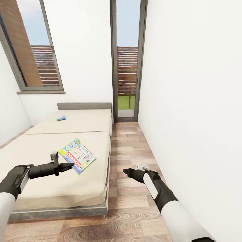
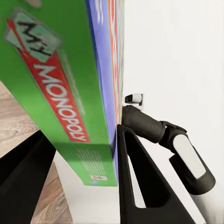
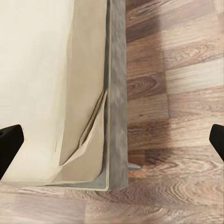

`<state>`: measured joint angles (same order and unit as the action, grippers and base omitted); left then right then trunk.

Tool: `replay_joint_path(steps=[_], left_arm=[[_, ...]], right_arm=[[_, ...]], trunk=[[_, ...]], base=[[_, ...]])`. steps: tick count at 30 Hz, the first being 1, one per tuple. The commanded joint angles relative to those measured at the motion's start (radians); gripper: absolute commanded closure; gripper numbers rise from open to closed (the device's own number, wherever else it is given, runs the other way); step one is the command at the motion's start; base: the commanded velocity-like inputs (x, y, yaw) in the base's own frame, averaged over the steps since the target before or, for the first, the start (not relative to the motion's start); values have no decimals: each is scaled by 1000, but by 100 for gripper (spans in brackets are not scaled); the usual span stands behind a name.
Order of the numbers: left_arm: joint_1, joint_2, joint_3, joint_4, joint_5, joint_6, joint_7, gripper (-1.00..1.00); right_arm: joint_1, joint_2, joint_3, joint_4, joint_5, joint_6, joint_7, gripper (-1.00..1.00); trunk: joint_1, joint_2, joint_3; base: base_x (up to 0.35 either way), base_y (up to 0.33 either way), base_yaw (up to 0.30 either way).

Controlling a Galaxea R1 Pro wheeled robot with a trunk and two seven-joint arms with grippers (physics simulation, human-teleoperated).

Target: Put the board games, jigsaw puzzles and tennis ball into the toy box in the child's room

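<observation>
Your left gripper was clamped on the edge of the Monopoly board game — arm reaching forward, box held tilted in the air — while your right gripper hung with its fingers spread wide apart, forearm angled forward.

Home bedroom: low bed with beige mattress at 11 o'clock, wood-plank floor, white walls, tall window at 12.

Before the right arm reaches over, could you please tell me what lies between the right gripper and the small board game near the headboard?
In the head view, wood-plank floor and bare beige mattress separate the right gripper from the small board game; nothing else lies there.
</observation>
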<state>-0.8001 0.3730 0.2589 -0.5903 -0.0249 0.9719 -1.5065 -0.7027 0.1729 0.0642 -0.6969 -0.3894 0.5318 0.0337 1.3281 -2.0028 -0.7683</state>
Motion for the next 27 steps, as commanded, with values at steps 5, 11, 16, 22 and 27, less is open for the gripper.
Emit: replay_joint_path(steps=[5, 11, 16, 22, 27], left_arm=[[-1, 16, -8, 0, -3, 10, -31, 100], [0, 18, -9, 0, -3, 10, -35, 100], [1, 17, -9, 0, -3, 10, -35, 100], [0, 15, -9, 0, -4, 12, -35, 100], [1, 15, -9, 0, -4, 12, -35, 100]], right_arm=[[0, 2, -1, -1, -3, 5, 3, -100], [0, 2, -1, -1, -3, 2, 7, -100], [0, 2, -1, -1, -3, 2, 8, -100], [0, 2, -2, -1, -3, 2, 8, -100], [-1, 2, -2, -1, -3, 2, 7, -100]], trunk=[[-19, 35, 15], [-42, 77, 34], [-62, 112, 49], [-85, 154, 68], [-104, 189, 84]], base=[[0, 0, 0], [-12, 0, 0], [-211, 0, 0], [-108, 0, 0], [-12, 0, 0]])
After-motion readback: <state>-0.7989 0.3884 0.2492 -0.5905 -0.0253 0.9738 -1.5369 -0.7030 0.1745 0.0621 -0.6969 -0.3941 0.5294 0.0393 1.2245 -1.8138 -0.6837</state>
